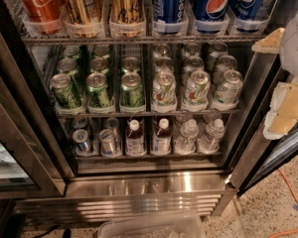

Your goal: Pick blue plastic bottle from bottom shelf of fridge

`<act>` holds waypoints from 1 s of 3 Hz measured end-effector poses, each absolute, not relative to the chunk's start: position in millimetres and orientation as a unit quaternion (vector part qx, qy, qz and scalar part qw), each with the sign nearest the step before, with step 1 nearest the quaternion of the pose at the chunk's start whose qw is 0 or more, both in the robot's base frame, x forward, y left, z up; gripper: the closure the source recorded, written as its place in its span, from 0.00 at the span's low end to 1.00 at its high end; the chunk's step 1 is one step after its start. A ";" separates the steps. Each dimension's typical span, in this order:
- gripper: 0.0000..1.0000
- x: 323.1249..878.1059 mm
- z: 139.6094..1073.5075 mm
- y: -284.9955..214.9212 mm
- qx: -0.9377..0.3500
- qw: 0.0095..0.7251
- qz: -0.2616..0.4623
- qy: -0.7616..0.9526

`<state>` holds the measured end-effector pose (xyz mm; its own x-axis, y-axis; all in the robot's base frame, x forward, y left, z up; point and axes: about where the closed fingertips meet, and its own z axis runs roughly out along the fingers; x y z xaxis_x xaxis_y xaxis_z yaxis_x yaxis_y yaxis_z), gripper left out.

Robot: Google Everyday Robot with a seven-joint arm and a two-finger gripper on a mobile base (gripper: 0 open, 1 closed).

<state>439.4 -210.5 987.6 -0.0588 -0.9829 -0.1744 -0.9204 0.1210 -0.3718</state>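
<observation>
The fridge (139, 185) stands open, a steel cooler with dark wire tiers. On its bottom shelf (149, 156) stand two small blue plastic bottles with white caps, reddish-brown necks and blue-and-white labels, one at centre left (135, 139) and one just right of it (162, 137). My gripper (280, 78) is at the right edge of the view, in front of the fridge's right frame, well right of and above the bottles. Its two beige fingers, one upper (269, 41) and one lower (288, 114), are spread apart and hold nothing.
Small silver cans (94, 142) stand left of the bottles and clear crinkled water bottles (198, 135) right of them. Green and white cans fill the tier above. The open door (268, 152) is at right. A clear plastic bin (154, 228) and an orange cable (294, 202) lie on the floor.
</observation>
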 end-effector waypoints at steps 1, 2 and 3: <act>0.00 439.4 987.5 -210.5 -0.658 0.194 -0.081 0.723; 0.00 434.4 961.2 -205.0 -0.658 0.201 -0.058 0.723; 0.00 425.5 924.0 -192.5 -0.664 0.225 -0.030 0.713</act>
